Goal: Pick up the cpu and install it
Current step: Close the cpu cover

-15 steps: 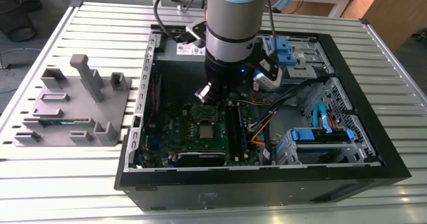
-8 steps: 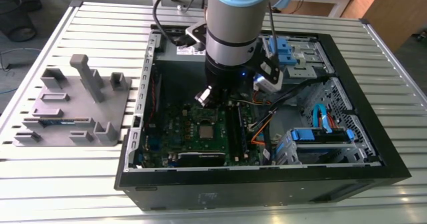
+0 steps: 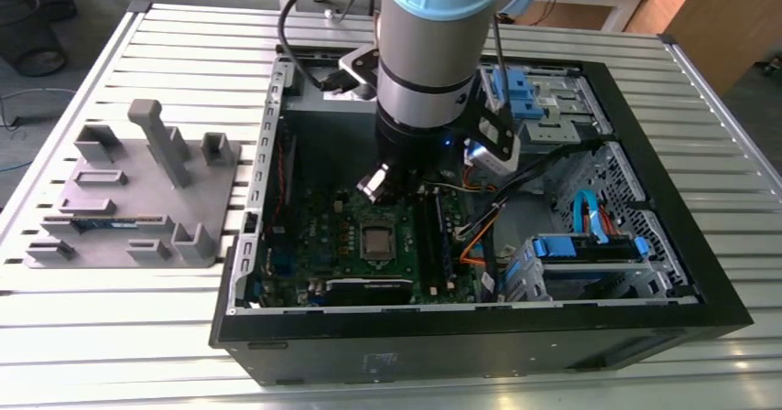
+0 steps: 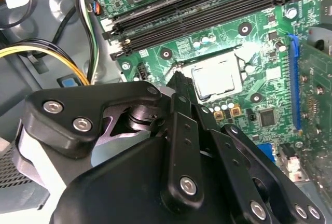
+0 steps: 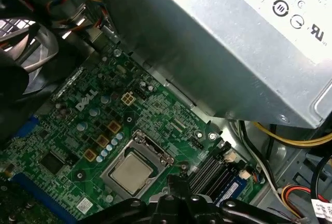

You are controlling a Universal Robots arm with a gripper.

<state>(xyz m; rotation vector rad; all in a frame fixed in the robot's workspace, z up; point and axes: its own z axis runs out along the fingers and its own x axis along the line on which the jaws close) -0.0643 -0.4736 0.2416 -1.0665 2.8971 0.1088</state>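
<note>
The black end effector (image 4: 179, 86) is seen hanging inside the open black computer case (image 3: 684, 273), just above the green circuit board (image 3: 320, 222). In the second wrist view its dark fingers (image 4: 182, 125) are pressed close together at the tip, and nothing is held between them. Right below the tip, the small square cpu with the silvery metal top (image 4: 217, 80) is seen lying flat in its socket on the board, a tiny bit apart from the fingers. The same cpu (image 5: 129, 171) is shown in the first wrist view, with the silver metal frame of the socket (image 5: 150, 149) around it. Long black memory slots (image 4: 197, 6) are found on the board just past the cpu. Yellow wires (image 4: 46, 53) are seen off to one side of the end effector. A big grey metal box (image 5: 233, 42) is seen near the board. Outside the case, a grey plastic holder with upright posts (image 3: 135, 190) is set on the ribbed metal worktop (image 3: 110, 337), well apart from the end effector.
</note>
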